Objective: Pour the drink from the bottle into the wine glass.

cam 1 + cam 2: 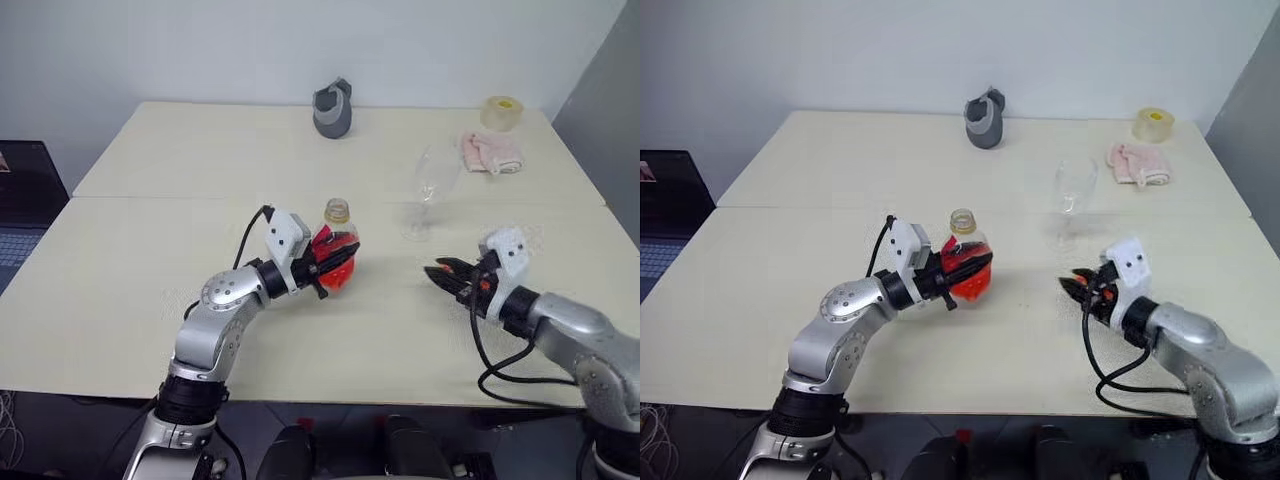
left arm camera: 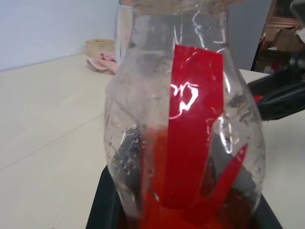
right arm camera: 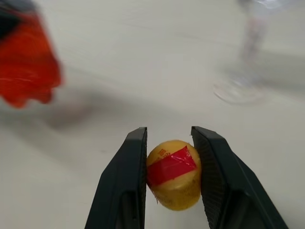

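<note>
Left eye view shows the left gripper (image 1: 325, 268) clamped on the bottle (image 1: 338, 252), holding it upright near the middle of the surface (image 1: 140, 290), its neck uncapped. The drink (image 1: 342, 270) fills the lower part of the bottle. Right wrist view shows the right gripper (image 3: 169, 164) clamped on the yellow cap (image 3: 174, 174), which carries a strip of red tape. The wine glass (image 1: 430, 190) stands upright on the surface, between the two grippers and farther back, apart from both. A grey object (image 1: 333, 108), a pink cloth (image 1: 490, 152) and a tape roll (image 1: 501, 112) lie along the far edge.
</note>
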